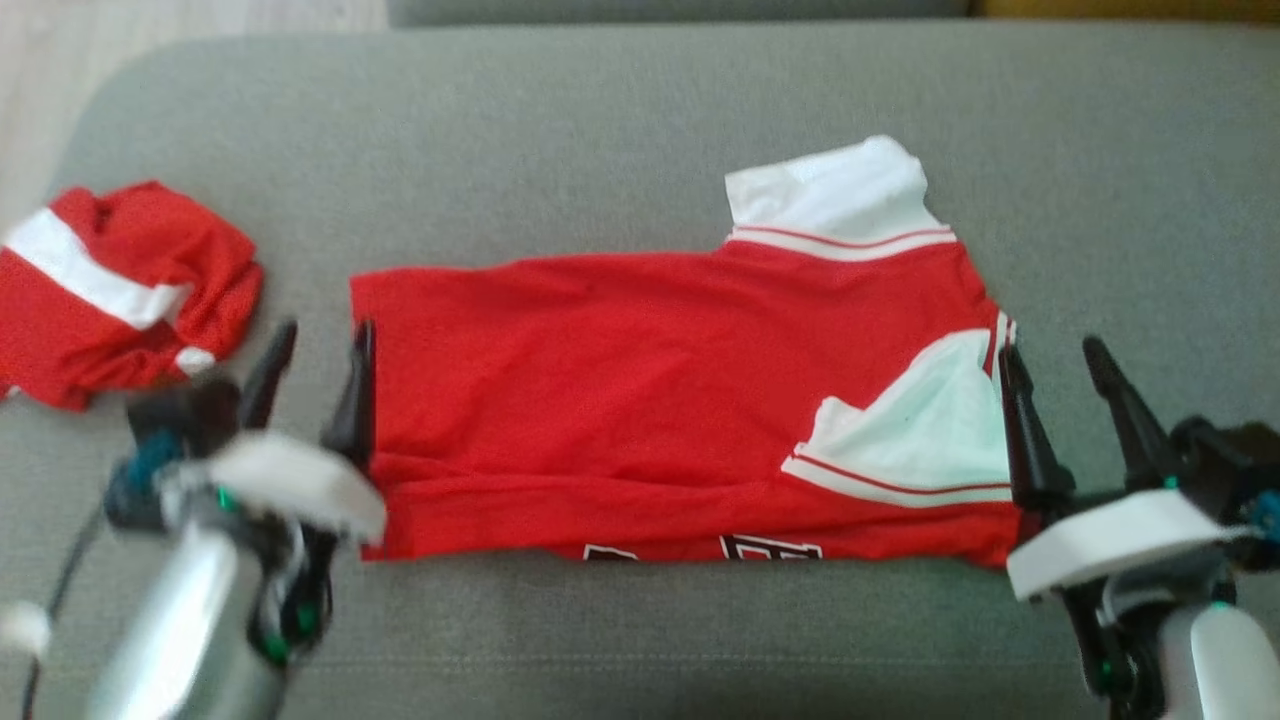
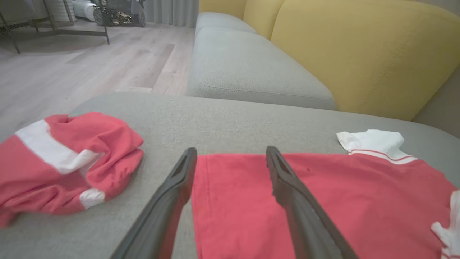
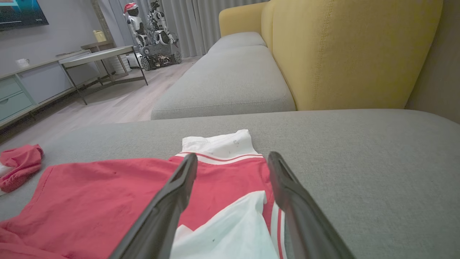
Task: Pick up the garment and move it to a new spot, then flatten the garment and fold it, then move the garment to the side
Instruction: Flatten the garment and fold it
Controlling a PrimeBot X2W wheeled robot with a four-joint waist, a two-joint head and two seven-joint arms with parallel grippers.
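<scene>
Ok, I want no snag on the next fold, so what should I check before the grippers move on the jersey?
1. Left gripper open, at the red jersey hem edge: ok.
2. Right gripper open, at the sleeve end: ok.
3. Near white sleeve folded onto the body: ok.
4. Far white sleeve sticks out past the body: not ok.
5. Crumpled red-and-white garment lies apart from the jersey: ok.
6. Fingertips touching fabric: cannot tell.
</scene>
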